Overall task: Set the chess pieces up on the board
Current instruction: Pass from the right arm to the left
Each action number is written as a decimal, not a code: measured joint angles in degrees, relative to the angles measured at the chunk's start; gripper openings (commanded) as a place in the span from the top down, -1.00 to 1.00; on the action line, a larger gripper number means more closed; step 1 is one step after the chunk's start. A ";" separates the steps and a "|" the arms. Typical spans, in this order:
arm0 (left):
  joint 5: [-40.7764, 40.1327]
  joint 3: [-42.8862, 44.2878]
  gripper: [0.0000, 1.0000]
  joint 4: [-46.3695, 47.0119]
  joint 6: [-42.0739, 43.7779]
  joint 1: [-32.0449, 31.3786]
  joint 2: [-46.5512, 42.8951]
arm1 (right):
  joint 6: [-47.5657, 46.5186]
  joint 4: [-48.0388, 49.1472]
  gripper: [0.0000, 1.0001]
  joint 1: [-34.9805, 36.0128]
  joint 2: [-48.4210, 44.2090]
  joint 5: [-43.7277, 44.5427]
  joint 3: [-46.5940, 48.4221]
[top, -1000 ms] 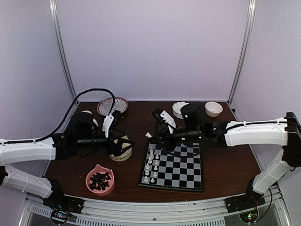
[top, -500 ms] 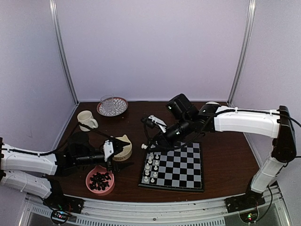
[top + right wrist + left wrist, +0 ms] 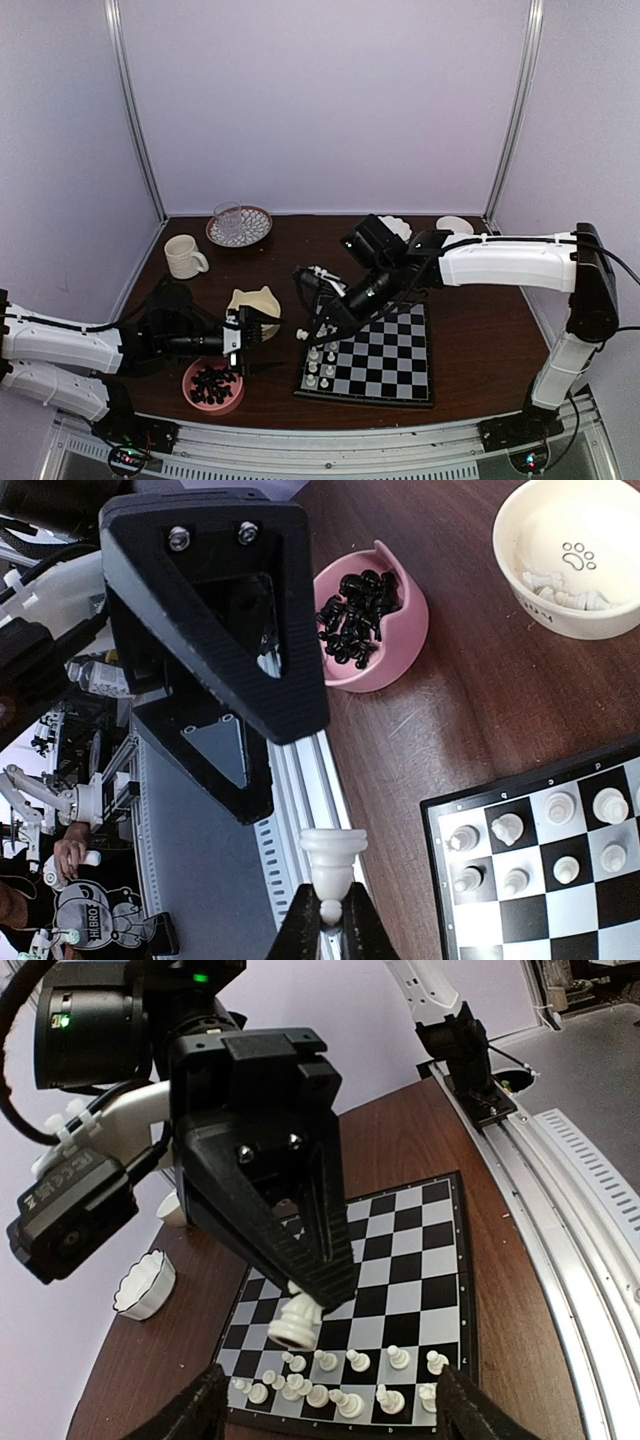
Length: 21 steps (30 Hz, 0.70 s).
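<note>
My right gripper (image 3: 328,925) pinches a white round-based chess piece (image 3: 333,863) by the checkered board (image 3: 560,920); left gripper (image 3: 330,1405) gapes wide

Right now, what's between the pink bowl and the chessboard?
Between the pink bowl and the board, only bare brown table, clearest in the right wrist view.

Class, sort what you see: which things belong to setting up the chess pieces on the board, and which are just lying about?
For the job: board, white pieces on it, white piece held in the right gripper, cream bowl holding more white pieces, pink bowl of black pieces.

Lying about: mug, glass on patterned plate, fluted white dish.
</note>
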 measured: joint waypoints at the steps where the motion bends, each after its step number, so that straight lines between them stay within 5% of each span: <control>1: 0.31 0.00 -0.40 -0.02 0.31 -0.17 0.17 | 0.35 0.15 1.00 0.24 0.31 -0.20 0.02; 21: -0.42 0.39 -0.07 -1.77 1.84 -0.76 2.78 | 2.93 2.32 1.00 2.03 4.79 -2.12 1.51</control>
